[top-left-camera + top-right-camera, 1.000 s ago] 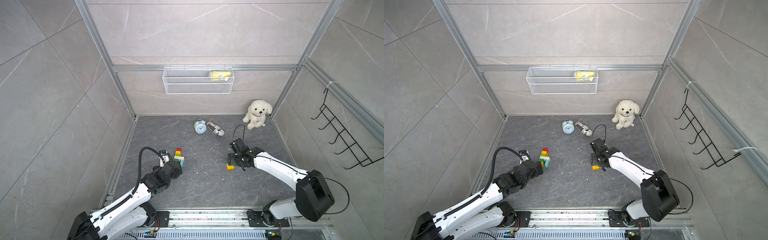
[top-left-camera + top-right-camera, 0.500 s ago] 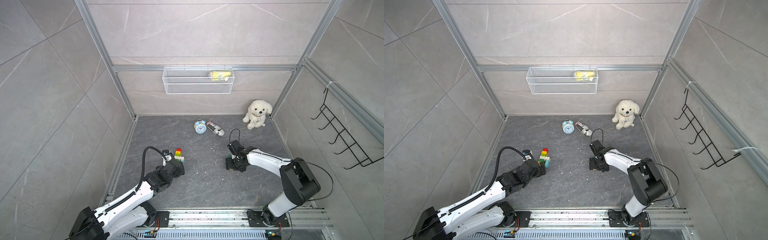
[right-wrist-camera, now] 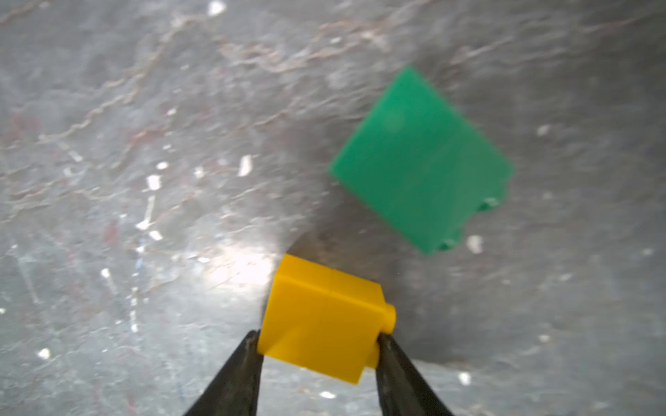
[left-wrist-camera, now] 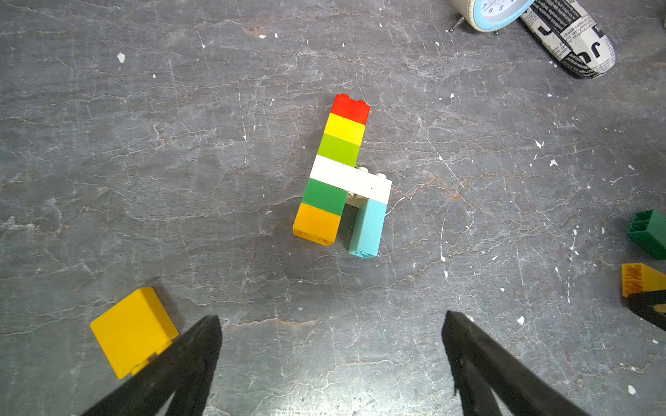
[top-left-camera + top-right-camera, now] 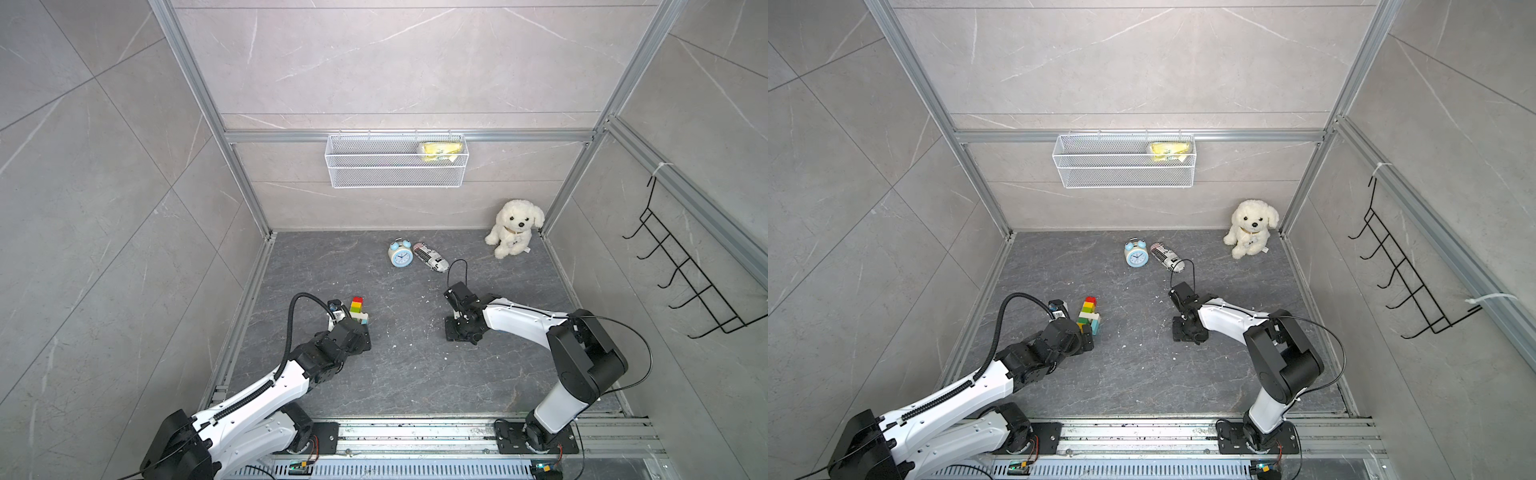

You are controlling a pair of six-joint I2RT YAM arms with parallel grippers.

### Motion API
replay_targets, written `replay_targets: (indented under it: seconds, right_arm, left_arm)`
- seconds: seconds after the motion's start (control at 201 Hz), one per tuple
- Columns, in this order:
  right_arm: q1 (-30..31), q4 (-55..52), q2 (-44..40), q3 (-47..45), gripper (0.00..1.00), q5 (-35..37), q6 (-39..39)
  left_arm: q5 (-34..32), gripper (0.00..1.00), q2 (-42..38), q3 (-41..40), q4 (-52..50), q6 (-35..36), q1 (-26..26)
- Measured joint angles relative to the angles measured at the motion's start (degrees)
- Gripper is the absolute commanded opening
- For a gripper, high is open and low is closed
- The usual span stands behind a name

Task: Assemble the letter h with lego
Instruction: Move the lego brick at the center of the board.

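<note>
The lego assembly (image 4: 342, 173) lies flat on the dark floor: a column of red, yellow, light green, white, dark green and orange bricks, with a light blue leg under the white bar. It also shows in both top views (image 5: 357, 309) (image 5: 1089, 311). My left gripper (image 4: 330, 317) is open just short of it, with bare floor between the fingers. A loose yellow brick (image 4: 131, 331) rests beside one of its fingers. Further right, my right gripper (image 3: 318, 335) points down at the floor (image 5: 459, 332), shut on a yellow brick (image 3: 324, 317). A green brick (image 3: 421, 162) lies just beyond.
A blue alarm clock (image 5: 401, 254) and a newsprint-patterned pouch (image 5: 431, 257) lie toward the back. A white plush dog (image 5: 514, 227) sits in the back right corner. A wire basket (image 5: 395, 166) hangs on the back wall and a black hook rack (image 5: 685, 282) on the right wall.
My right gripper has come down over the yellow brick and narrowed its jaws onto it. The left arm has barely shifted and stays open.
</note>
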Motion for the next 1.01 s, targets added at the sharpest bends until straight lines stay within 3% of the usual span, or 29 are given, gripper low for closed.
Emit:
replay_targets:
  seconds: [0.314, 0.463, 0.557, 0.821, 1.005]
  right_arm:
    - [11.45, 1.73, 4.50, 5.11, 0.50, 2.49, 9.09]
    - [12.28, 3.19, 5.03, 5.70, 0.58, 1.51, 10.84]
    - [12.76, 5.88, 4.31, 4.87, 0.73, 0.24, 11.15]
    - [12.04, 7.34, -12.72, -2.49, 0.82, 3.87, 9.73]
    - [2.64, 8.04, -21.92, -7.76, 0.81, 10.71, 8.81]
  left_arm:
    - [1.62, 0.99, 2.16, 0.92, 0.35, 0.11, 0.00]
    - [2.64, 0.99, 2.29, 0.94, 0.76, 0.57, 0.00]
    - [4.26, 0.99, 2.84, 0.94, 1.62, 1.42, 0.00]
    - [15.02, 0.99, 8.39, 2.40, 6.51, 5.66, -0.07]
    - [20.83, 0.99, 23.12, 15.15, 4.87, 7.02, -3.78]
